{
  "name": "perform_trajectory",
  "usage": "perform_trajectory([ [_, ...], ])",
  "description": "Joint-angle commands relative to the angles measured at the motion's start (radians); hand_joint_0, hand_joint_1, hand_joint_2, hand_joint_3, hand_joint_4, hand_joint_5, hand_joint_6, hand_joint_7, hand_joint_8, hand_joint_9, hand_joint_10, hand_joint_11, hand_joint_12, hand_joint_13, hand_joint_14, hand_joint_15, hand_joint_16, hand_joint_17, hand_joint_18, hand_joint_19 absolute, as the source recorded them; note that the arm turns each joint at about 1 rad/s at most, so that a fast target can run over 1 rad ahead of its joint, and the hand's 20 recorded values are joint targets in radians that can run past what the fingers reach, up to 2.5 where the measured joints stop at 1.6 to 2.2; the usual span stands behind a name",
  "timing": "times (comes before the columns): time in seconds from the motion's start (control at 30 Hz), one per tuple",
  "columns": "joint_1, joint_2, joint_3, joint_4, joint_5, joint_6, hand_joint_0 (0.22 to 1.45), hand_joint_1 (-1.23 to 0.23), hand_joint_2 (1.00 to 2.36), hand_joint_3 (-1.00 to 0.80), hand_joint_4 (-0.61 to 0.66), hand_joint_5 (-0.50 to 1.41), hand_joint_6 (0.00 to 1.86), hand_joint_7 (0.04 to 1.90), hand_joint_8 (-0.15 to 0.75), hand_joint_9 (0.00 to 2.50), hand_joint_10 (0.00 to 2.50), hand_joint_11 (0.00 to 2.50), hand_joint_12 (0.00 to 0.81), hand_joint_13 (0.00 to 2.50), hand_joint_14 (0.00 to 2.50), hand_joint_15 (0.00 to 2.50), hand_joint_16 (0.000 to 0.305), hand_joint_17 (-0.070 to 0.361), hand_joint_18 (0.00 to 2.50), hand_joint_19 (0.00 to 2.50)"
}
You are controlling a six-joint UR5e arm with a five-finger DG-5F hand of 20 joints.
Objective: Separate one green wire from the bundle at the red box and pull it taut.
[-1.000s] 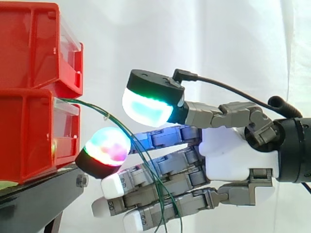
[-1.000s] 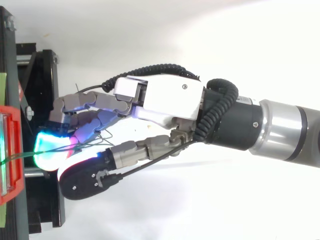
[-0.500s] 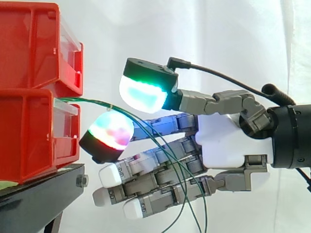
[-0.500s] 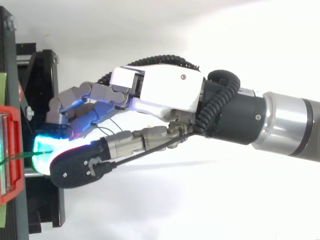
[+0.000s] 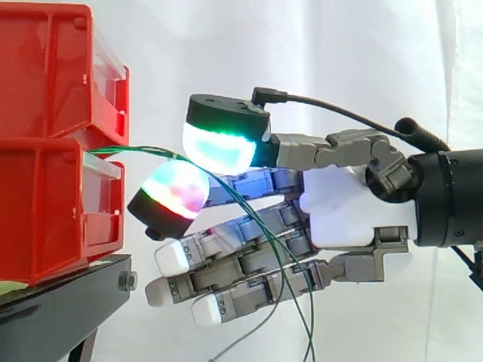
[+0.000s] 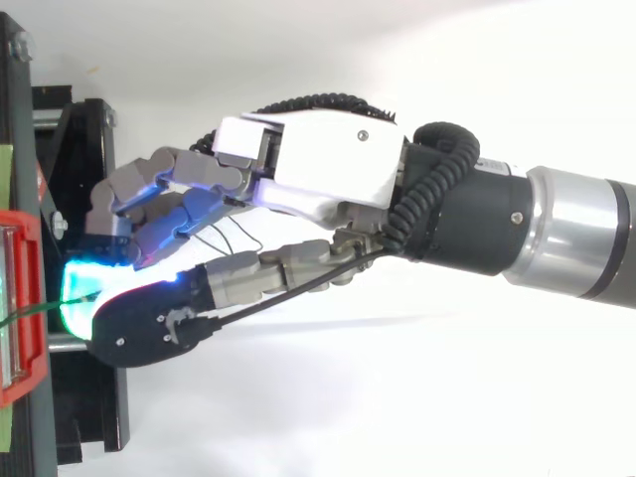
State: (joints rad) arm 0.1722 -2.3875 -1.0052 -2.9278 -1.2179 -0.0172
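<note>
The hand [image 5: 351, 211] pinches the green wires [image 5: 139, 148] between its thumb pad [image 5: 219, 149] and one finger pad [image 5: 175, 194], just beside the red box [image 5: 45, 211], from which they arc out and droop. Several strands seem caught, so pulling may drag the whole bundle instead of one wire.
</note>
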Motion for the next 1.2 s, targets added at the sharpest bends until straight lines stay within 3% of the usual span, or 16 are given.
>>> perform_trajectory([
  [0.0,0.000,0.001,0.005,-0.010,0.000,-0.001,0.58,-0.71,1.02,-0.23,0.16,-0.15,0.88,0.96,0.279,0.72,0.01,0.39,0.336,0.46,0.01,0.19,0.050,0.112,0.51,0.38],
  [0.13,0.000,-0.001,0.007,-0.011,0.000,0.000,0.58,-0.75,1.01,-0.31,0.18,-0.15,0.89,0.92,0.279,0.72,0.02,0.39,0.335,0.46,0.01,0.19,0.050,0.113,0.51,0.38],
  [0.23,0.000,0.001,0.005,-0.011,0.000,0.000,0.54,-0.56,1.01,-0.42,0.18,-0.14,0.88,0.92,0.284,0.74,0.01,0.39,0.342,0.46,0.01,0.19,0.051,0.115,0.51,0.39],
  [0.33,-0.002,-0.001,0.007,-0.011,0.000,0.000,0.57,-0.45,1.01,-0.41,0.18,-0.14,0.88,0.94,0.282,0.75,0.01,0.39,0.339,0.46,0.01,0.20,0.050,0.113,0.50,0.41],
  [0.5,-0.005,-0.001,0.005,-0.011,-0.008,0.000,0.57,-0.60,1.02,-0.22,0.18,-0.14,0.88,1.01,0.284,0.75,0.01,0.40,0.342,0.46,0.01,0.20,0.050,0.113,0.50,0.39],
  [0.73,-0.005,0.001,0.005,-0.011,-0.009,0.000,0.58,-0.73,1.02,-0.15,0.13,-0.14,0.89,1.01,0.280,0.73,0.01,0.40,0.339,0.46,0.01,0.20,0.050,0.113,0.50,0.39],
  [0.87,-0.007,0.001,0.005,-0.011,-0.008,0.000,0.59,-0.79,1.02,-0.18,0.10,-0.15,0.90,0.99,0.275,0.72,0.02,0.40,0.335,0.46,0.01,0.20,0.050,0.112,0.49,0.40],
  [1.03,-0.007,0.001,0.005,-0.020,-0.012,0.002,0.61,-0.86,1.01,-0.36,0.13,-0.15,0.91,0.92,0.266,0.71,0.01,0.41,0.328,0.46,0.01,0.20,0.048,0.109,0.49,0.39],
  [1.17,-0.007,0.001,0.008,-0.025,-0.017,0.003,0.58,-0.82,1.00,-0.47,0.15,-0.14,0.90,0.92,0.267,0.73,0.02,0.40,0.330,0.46,0.01,0.20,0.048,0.109,0.50,0.39],
])
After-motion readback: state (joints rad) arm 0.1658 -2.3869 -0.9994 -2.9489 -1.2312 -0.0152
